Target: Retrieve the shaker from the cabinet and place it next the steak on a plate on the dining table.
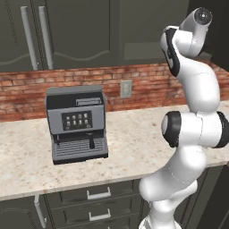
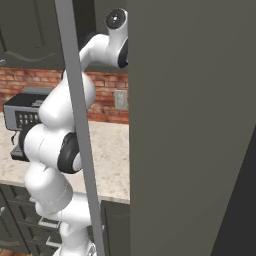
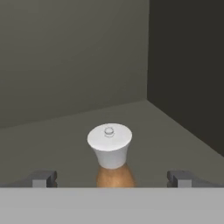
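In the hand view the shaker (image 3: 111,155) stands upright on the grey cabinet shelf, a tan-brown rounded body under a pale white cap. My gripper (image 3: 112,178) is open, its two dark fingertips (image 3: 43,178) set wide on either side of the shaker's lower body without touching it. The arm (image 1: 192,116) reaches up and to the right into the upper cabinet, so the hand itself is hidden behind the open cabinet door (image 2: 190,125). The steak, the plate and the dining table are out of view.
A grey espresso machine (image 1: 77,123) stands on the speckled wall counter (image 1: 134,147) before a brick backsplash. The cabinet's inner walls (image 3: 188,65) close in behind and to the right of the shaker. Drawers (image 1: 98,203) sit under the counter.
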Available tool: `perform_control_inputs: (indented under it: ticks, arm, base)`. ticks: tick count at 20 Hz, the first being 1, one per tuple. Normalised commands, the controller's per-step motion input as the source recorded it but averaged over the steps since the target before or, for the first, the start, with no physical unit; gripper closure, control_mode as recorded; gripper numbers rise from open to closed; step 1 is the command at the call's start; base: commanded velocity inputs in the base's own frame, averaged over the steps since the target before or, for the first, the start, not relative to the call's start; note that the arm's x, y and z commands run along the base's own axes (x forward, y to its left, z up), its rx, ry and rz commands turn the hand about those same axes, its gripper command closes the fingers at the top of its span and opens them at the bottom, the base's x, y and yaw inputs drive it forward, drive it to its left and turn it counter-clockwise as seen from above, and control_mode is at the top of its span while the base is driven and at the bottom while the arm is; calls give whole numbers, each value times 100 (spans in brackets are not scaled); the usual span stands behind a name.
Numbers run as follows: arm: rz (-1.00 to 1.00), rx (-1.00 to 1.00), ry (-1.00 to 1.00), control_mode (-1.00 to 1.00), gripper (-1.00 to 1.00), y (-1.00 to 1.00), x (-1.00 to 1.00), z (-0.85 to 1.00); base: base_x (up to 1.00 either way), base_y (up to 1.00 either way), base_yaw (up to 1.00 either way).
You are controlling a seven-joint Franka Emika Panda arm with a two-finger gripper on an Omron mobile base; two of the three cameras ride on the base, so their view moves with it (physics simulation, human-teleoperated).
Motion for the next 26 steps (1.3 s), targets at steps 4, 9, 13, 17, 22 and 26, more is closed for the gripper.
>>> perform_control_inputs:
  ticks: [4, 9, 13, 17, 22, 26]
  arm:
    - [0, 0, 0, -100, -100, -3, 16, -9]
    - [0, 0, 0, -100, -100, -1, 19, -14]
    - [0, 0, 0, -100, -100, -7, 23, -8]
    - [0, 0, 0, -100, -100, -13, 24, -5]
    - [0, 0, 0, -100, -100, -15, 21, -5]
    - [0, 0, 2, -100, 100, 0, 4, -3]
  base:
    - [0, 0, 0]
    - [0, 0, 0]
    - [0, 0, 0]
    - [0, 0, 0]
    - [0, 0, 0]
    - [0, 0, 0]
